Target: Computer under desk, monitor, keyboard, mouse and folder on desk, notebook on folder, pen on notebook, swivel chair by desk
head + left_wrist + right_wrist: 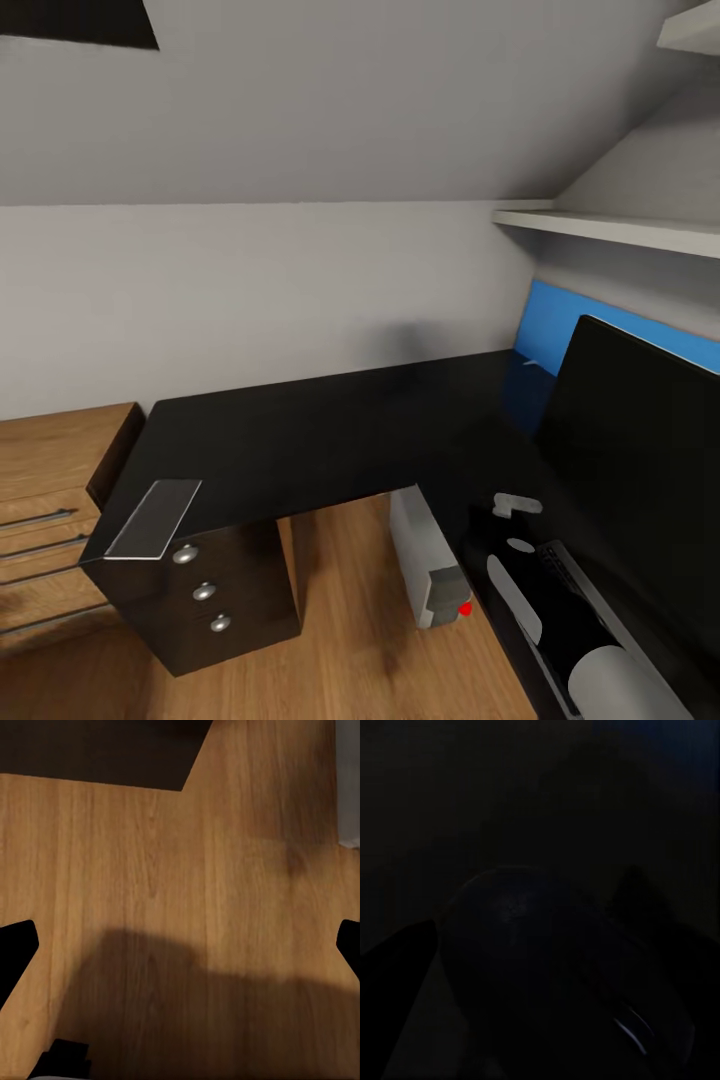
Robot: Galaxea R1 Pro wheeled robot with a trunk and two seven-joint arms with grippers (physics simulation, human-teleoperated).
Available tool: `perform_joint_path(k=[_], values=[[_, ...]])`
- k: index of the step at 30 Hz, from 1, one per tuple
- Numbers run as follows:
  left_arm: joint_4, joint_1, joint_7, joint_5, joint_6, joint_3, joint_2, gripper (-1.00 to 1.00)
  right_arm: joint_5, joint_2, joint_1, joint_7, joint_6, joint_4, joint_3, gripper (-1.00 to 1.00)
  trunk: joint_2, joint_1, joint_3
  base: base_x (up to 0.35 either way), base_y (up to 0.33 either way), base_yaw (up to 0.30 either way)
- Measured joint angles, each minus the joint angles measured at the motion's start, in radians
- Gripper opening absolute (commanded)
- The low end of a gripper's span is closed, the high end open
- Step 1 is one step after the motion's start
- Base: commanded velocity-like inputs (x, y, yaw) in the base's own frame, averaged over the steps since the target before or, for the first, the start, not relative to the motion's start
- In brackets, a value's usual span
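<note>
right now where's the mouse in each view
head view: cannot make it out; the right gripper is over the black desk, beside the monitor.
left wrist view: wooden floor, no mouse to point at.
right wrist view: mouse, a dark dome at centre.
shared landmark: the wooden floor, in head and left wrist views.

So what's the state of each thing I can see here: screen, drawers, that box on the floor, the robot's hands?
Monitor: upright on the desk, screen dark.
Computer: standing on the floor under the desk.
Drawers: all three shut.
Keyboard: flat on the desk in front of the monitor, partly hidden by the arm.
Mouse: between the right tool's fingers; grip too dark to judge.
Left tool: open, empty, over the floor.
</note>
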Motion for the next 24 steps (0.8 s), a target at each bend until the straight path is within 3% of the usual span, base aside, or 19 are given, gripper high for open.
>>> perform_joint_path(k=[24], values=[[0.0, 0.0, 0.0, 0.0, 0.0, -0.001, 0.0, 1.0, 0.002, 0.0, 0.0, -0.001, 0.0, 0.002, 0.0, -1.0, 0.0, 0.0, 0.0, -0.036, -0.002, 0.0]])
